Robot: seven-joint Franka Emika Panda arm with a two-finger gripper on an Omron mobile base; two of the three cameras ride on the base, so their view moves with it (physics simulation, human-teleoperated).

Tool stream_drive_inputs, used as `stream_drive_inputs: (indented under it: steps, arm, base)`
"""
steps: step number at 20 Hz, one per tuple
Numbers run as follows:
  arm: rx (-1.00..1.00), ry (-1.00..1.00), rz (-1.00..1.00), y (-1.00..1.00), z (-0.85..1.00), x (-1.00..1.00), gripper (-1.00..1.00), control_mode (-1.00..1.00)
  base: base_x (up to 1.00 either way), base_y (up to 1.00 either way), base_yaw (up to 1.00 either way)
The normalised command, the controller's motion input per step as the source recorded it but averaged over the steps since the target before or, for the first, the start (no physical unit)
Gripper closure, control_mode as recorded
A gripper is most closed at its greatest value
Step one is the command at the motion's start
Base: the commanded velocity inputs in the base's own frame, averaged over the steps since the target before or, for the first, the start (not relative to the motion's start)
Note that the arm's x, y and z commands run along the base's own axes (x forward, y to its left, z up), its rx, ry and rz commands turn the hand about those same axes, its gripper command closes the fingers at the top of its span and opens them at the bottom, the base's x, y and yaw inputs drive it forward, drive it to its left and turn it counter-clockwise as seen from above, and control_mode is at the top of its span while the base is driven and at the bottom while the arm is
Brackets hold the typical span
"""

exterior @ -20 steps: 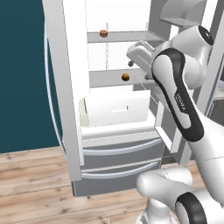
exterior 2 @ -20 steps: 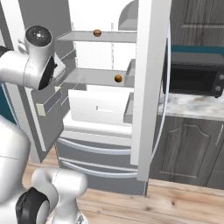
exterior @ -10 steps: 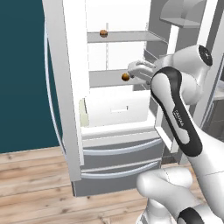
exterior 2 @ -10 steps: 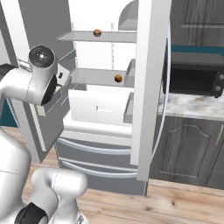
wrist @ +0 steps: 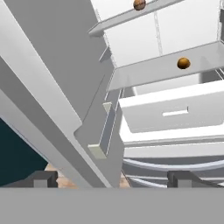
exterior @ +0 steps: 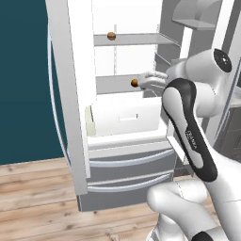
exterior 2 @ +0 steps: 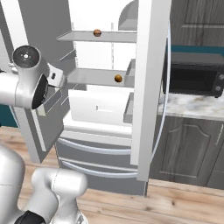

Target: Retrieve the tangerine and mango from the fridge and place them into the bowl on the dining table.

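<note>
The fridge (exterior: pixel 127 155) stands with both doors open, showing white shelves. Two small round orange-brown fruits lie inside: a darker one on the upper shelf (exterior: pixel 111 35) (exterior 2: pixel 97 32) (wrist: pixel 139 4), and a brighter orange one on the middle shelf (exterior: pixel 134 83) (exterior 2: pixel 118 78) (wrist: pixel 183 63). I cannot tell which is the tangerine and which the mango. My gripper (exterior: pixel 143 82) (wrist: pixel 113 179) is open and empty, at middle-shelf height still well short of the brighter fruit, without touching it. The bowl and dining table are out of view.
The left fridge door (exterior: pixel 66 94) and right door (exterior 2: pixel 148 87) flank the opening. A white drawer (exterior: pixel 124 115) sits under the middle shelf. A microwave (exterior 2: pixel 192 78) rests on a marble counter over dark cabinets (exterior 2: pixel 183 148). Wooden floor lies in front.
My hand has dropped from above the middle shelf to its level, closer to the brighter fruit. The jaws stayed wide open. Neither fruit moved.
</note>
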Motion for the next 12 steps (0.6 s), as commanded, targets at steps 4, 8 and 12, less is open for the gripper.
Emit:
stream_drive_inputs:
  steps: [4, 8, 12]
  arm:
    - [-0.10, 0.01, 0.00, -0.02, 0.04, -0.27, -1.00, -1.00]
    - [-0.08, 0.00, 0.00, -0.15, 0.00, -0.17, -1.00, -1.00]
    - [-0.06, -0.02, 0.00, -0.32, 0.00, -0.08, -1.00, -1.00]
  base:
    - [0.00, 0.00, 0.00]
    - [0.00, 0.00, 0.00]
    - [0.00, 0.00, 0.00]
